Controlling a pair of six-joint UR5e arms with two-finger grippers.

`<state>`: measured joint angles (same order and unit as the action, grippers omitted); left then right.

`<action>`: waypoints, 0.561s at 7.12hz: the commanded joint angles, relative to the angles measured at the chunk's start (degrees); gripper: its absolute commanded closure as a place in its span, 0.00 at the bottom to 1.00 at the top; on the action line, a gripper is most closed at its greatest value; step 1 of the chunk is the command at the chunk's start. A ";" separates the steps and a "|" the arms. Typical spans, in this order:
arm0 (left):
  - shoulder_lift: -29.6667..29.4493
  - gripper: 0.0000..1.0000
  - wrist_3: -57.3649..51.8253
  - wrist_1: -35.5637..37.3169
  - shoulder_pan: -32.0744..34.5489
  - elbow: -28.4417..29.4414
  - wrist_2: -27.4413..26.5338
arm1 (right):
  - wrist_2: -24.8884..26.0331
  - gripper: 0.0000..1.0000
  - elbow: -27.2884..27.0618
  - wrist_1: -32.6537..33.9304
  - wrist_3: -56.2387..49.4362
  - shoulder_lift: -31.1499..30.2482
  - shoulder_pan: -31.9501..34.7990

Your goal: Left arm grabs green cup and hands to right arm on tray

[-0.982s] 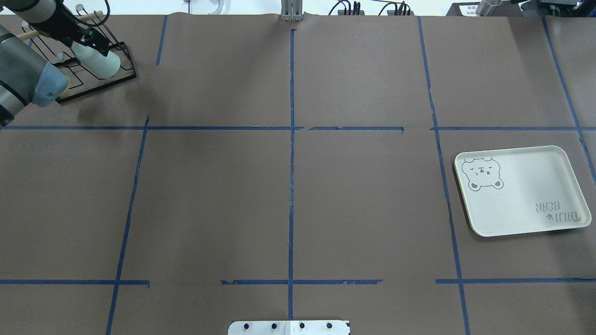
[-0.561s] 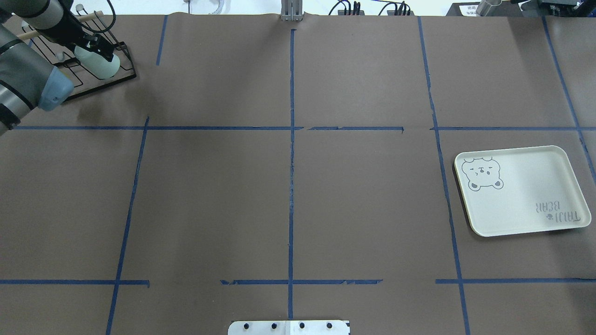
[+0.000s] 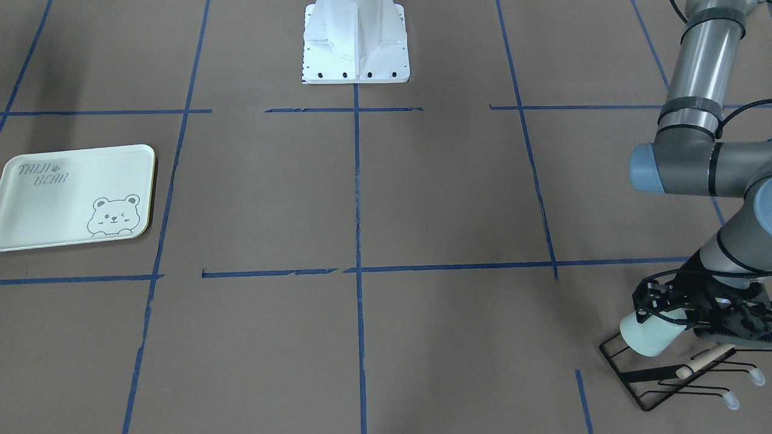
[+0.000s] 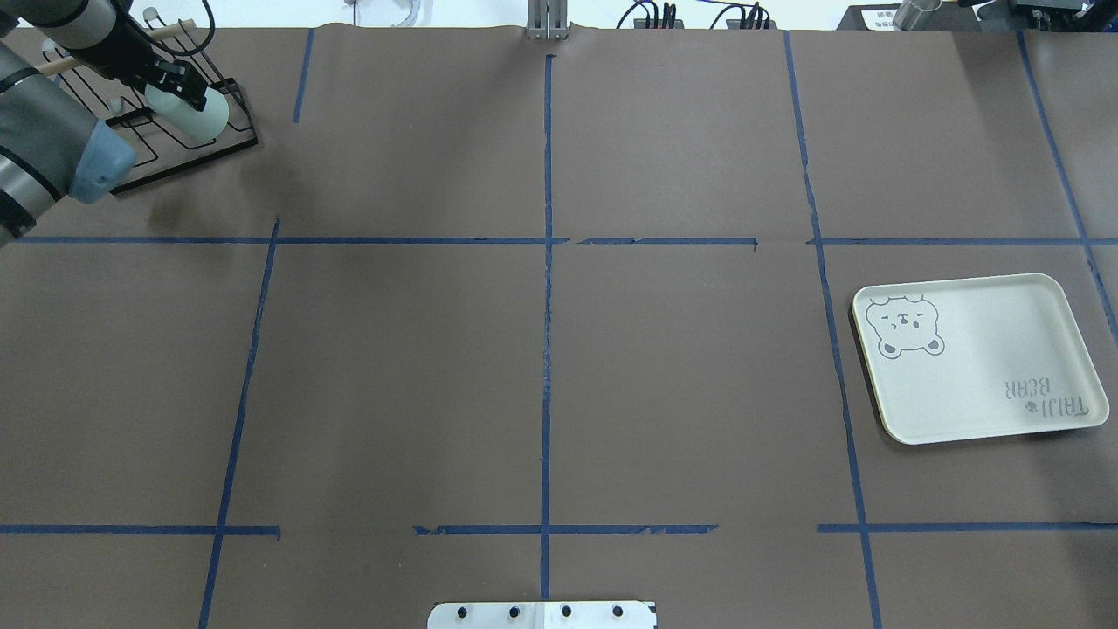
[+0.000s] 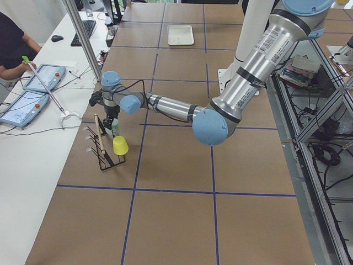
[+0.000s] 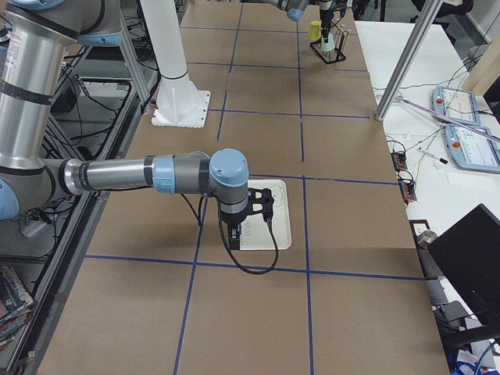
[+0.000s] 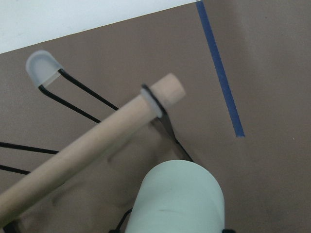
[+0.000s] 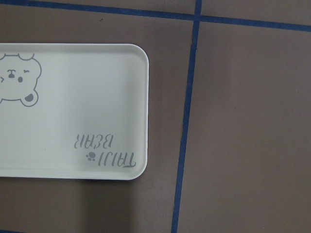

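My left gripper (image 4: 171, 80) is closing on the pale mint-green cup (image 4: 199, 111), which lies tilted, on its side, in the black wire rack (image 4: 188, 155) at the table's far left corner. The cup also shows in the front view (image 3: 646, 337) with the gripper (image 3: 684, 310) around it, and fills the bottom of the left wrist view (image 7: 177, 199). The tray (image 4: 978, 358) lies flat at the right side with nothing on it. My right gripper (image 6: 256, 201) hovers over the tray (image 6: 279, 226); it is open.
The rack carries a wooden dowel (image 7: 87, 150) and capped wire prongs (image 3: 733, 401). A yellow cup (image 5: 120, 145) sits at the rack's near end. The white robot base (image 3: 356, 42) stands at mid-table. Operators' desks with tablets (image 5: 33, 91) border the far edge.
My left gripper has come down slightly and begun to close on the green cup at the rack. The left elbow has barely moved. The tray has not moved.
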<state>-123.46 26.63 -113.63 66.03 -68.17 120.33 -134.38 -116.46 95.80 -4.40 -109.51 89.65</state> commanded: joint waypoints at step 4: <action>0.76 0.92 -0.26 0.78 4.36 -4.23 5.78 | -0.53 0.00 0.00 0.00 0.09 0.00 0.00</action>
<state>-123.09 26.43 -112.89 69.22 -70.72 124.19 -134.75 -116.46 95.80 -4.32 -109.51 89.65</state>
